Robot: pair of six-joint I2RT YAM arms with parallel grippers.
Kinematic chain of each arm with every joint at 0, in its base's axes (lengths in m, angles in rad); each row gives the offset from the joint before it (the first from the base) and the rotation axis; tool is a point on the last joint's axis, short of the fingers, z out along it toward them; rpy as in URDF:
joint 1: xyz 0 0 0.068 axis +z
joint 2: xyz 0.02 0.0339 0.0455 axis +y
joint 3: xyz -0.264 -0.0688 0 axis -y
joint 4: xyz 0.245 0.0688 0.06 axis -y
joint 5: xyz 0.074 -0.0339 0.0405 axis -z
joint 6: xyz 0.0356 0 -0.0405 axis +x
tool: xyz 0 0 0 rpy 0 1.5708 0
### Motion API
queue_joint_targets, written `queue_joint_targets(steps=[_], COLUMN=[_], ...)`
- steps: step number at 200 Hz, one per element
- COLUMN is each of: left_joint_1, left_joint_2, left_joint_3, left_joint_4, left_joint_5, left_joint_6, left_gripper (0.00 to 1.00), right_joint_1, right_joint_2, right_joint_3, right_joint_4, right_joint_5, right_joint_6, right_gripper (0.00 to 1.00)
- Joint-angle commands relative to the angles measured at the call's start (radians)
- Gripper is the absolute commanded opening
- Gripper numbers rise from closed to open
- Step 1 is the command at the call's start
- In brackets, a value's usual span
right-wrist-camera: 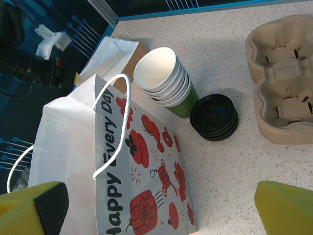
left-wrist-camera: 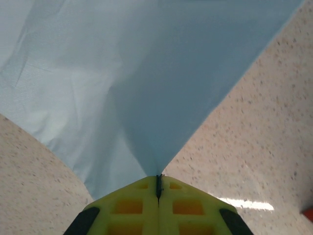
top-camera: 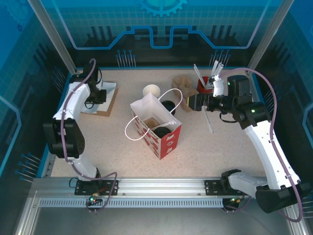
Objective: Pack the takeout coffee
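While our left hand [left-wrist-camera: 157,188] pinches a pale blue paper sheet [left-wrist-camera: 122,73], the black-lidded cup [top-camera: 161,131] sits in the red-printed bag [top-camera: 171,142], left of our wide, nearer right hand [top-camera: 194,103].

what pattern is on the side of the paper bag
Paper bag: white, red and black drawings, black "Happy Every Day" lettering. Best in the right wrist view.

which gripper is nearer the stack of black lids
Right. The right gripper hangs open just right of the black lids, while the left gripper is shut on a pale blue sheet far left.
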State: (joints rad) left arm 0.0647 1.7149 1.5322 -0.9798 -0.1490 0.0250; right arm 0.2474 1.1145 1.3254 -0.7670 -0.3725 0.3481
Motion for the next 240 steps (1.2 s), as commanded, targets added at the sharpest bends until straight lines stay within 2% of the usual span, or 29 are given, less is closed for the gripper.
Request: queue_joint_targets(steps=[1,36,77,129,161,167,192,226,240], left_joint_1=[0.003,0.003,0.003,0.003,0.003,0.003,0.003,0.003,0.003], left_joint_2=[-0.060,-0.017,0.076,0.189,0.222,0.225,0.242,0.261,0.267], left_joint_3=[-0.051,-0.098,-0.039,0.095,0.121,0.120,0.131,0.148,0.155], left_joint_4=[0.023,0.048,0.074,0.052,0.055,0.059,0.059,0.054,0.050], left_joint_5=[0.069,0.069,0.095,-0.020,-0.012,-0.011,-0.014,-0.045,-0.057], left_joint_6=[-0.014,-0.013,-0.033,-0.022,-0.013,-0.016,-0.014,-0.005,-0.003], left_gripper=[0.00,0.00,0.00,0.00,0.00,0.06,0.20,0.28,0.36], right_joint_1=[-0.017,-0.018,-0.017,-0.017,-0.018,-0.017,-0.018,-0.018,-0.018], right_joint_2=[-0.015,-0.013,-0.018,-0.024,-0.025,-0.023,-0.017,-0.013,-0.010], right_joint_3=[-0.011,-0.021,-0.022,-0.029,-0.032,-0.032,-0.028,-0.026,-0.025], right_joint_4=[0.024,0.035,0.024,0.017,0.016,0.017,0.015,0.018,0.018], right_joint_5=[-0.017,-0.023,-0.012,-0.001,0.003,0.002,0.000,-0.004,-0.005], right_joint_6=[-0.002,0.008,-0.003,-0.008,-0.011,-0.011,-0.012,-0.011,-0.011], right_gripper=[1.00,1.00,1.00,1.00,1.00,1.00,1.00,1.00,1.00])
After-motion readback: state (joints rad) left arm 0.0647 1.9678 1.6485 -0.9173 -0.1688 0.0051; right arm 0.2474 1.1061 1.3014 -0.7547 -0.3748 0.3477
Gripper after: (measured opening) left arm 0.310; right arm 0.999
